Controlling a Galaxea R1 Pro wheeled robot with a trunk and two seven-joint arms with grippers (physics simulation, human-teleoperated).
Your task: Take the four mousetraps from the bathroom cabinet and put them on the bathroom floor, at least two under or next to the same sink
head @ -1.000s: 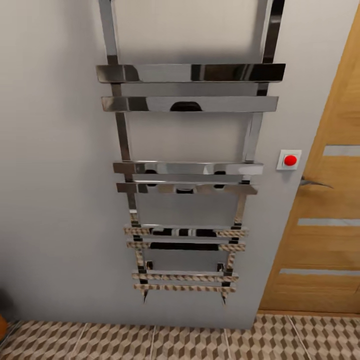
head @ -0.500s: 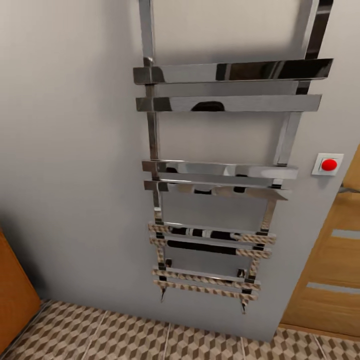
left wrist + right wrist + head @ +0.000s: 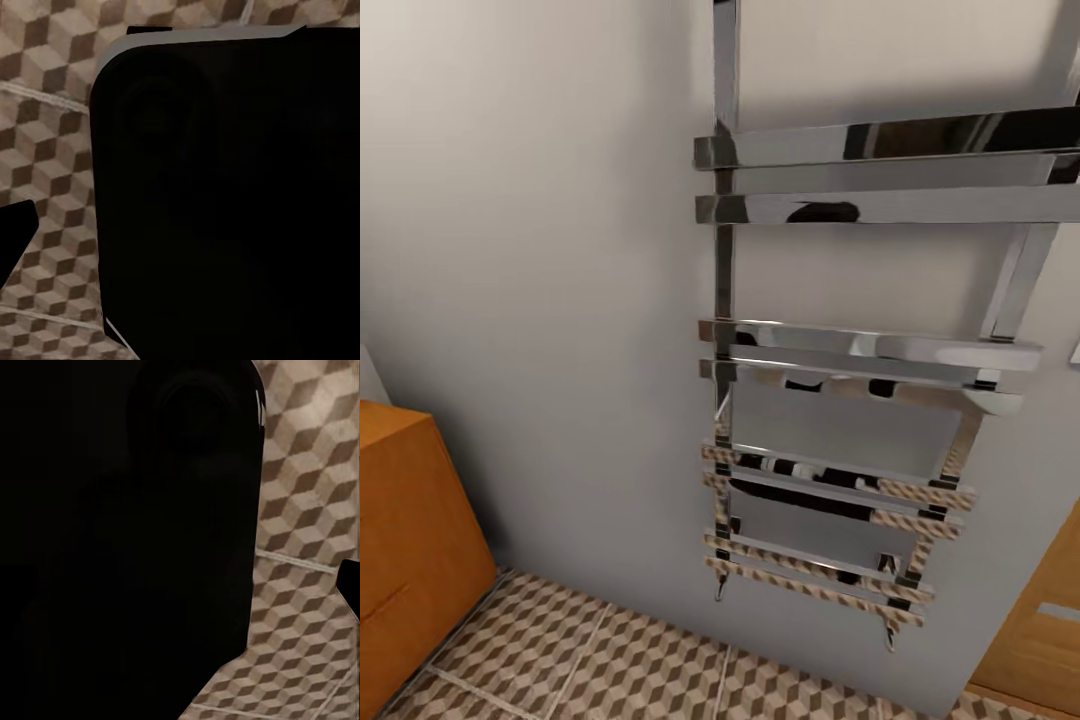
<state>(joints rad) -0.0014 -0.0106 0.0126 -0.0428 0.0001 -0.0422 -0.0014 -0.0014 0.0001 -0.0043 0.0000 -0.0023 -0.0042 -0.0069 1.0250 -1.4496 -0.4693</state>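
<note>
A pale grey wall [image 3: 540,250] is taking up most of the head view, directly ahead of the robot. Hanging on it, ahead and off to the robot's right, is a tall chrome towel rail [image 3: 860,350], its flat polished bars stacked in pairs and its lowest rungs mirroring the cube-patterned tiles below.

The bathroom floor [image 3: 620,665] is running along the foot of that wall, its brown, beige and white cubes divided by pale grout lines. The same tiles are lying beneath both arms: they are showing past the dark body in the left wrist view [image 3: 45,135] and past it in the right wrist view [image 3: 307,547].

The cabinet [image 3: 410,540] is standing ahead and to the robot's left, against the wall, with its orange-brown flat top and drawer front facing the camera and its base meeting the tiles. A sliver of orange-brown door [image 3: 1040,620] is sitting at the far right, beyond the rail.

In each wrist view a large black rounded shape, part of the robot's own body, is blocking nearly everything. Whether the left or the right gripper is spread or pressed together I cannot tell; only a small black tip is poking in at the edge of each wrist picture.
</note>
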